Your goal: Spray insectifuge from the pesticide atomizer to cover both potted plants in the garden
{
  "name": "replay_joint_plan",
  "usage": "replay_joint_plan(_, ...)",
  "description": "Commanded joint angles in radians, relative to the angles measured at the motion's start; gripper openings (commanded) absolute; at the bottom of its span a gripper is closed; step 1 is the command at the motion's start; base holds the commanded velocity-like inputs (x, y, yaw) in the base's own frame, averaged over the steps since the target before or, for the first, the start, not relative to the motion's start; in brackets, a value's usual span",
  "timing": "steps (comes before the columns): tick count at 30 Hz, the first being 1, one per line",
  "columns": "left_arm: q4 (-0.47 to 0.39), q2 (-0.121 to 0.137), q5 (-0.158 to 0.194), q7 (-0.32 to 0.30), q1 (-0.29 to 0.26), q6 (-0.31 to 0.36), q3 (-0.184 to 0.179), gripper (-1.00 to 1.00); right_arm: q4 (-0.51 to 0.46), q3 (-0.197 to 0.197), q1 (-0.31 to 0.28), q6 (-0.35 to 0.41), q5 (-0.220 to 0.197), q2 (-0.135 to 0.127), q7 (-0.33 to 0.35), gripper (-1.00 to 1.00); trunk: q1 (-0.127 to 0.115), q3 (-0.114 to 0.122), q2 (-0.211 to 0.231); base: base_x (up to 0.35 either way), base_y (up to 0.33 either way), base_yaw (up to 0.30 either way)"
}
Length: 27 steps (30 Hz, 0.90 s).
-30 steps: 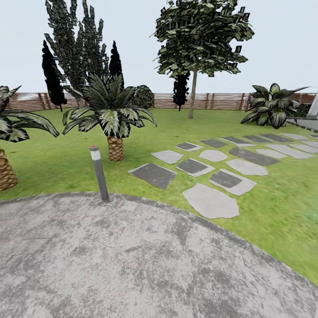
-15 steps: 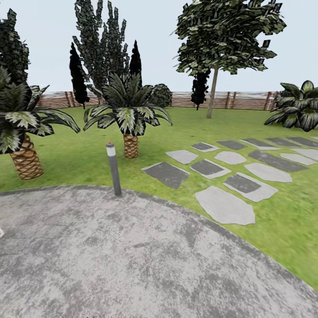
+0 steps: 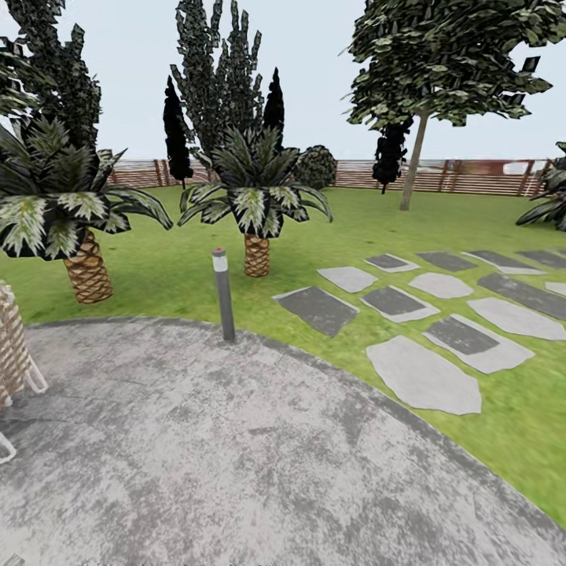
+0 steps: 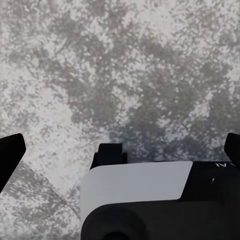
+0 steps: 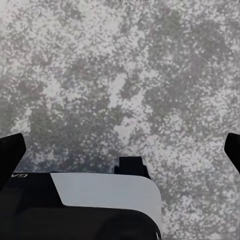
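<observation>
I see the garden: mottled grey round patio (image 3: 236,456), flat irregular stepping stones (image 3: 424,377), a slim grey bollard lamp (image 3: 224,295). Both wrist views face speckled paving; left gripper (image 4: 120,150) and right gripper (image 5: 120,150) fingertips look spread apart, I think.

Garden (image 3: 369,228): lawn, patio (image 3: 236,456), fence (image 3: 472,177).

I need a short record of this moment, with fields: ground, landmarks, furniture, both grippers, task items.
ground: round grey patio, with lawn beyond
landmarks: bollard lamp at the patio edge; two palms; stepping stones; wooden fence at the back
furniture: wicker piece at the head view's left edge
left gripper: fingers spread wide, nothing between
right gripper: fingers spread wide, nothing between
task items: none identifiable
</observation>
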Motion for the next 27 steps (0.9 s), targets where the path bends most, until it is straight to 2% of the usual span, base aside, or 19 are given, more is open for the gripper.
replay_joint_plan(1,0.0,0.0,0.0,0.002,-0.001,-0.001,0.0,1.0,-0.001,0.0,0.0,0.0,-0.001,0.0,0.0,1.0,0.0,-0.002,0.0,0.0,-0.007,0.239)
replay_joint_plan(10,0.0,0.0,0.003,0.003,-0.001,-0.002,0.004,1.0,-0.001,0.0,0.0,0.0,-0.001,0.0,0.0,1.0,0.0,-0.009,0.0,0.0,-0.001,0.239)
replay_joint_plan(27,0.0,0.0,0.005,0.003,-0.001,-0.001,0.004,1.0,-0.001,-0.001,0.0,0.0,-0.001,0.0,0.0,1.0,0.065,-0.076,-0.119,0.0,0.0,0.239)
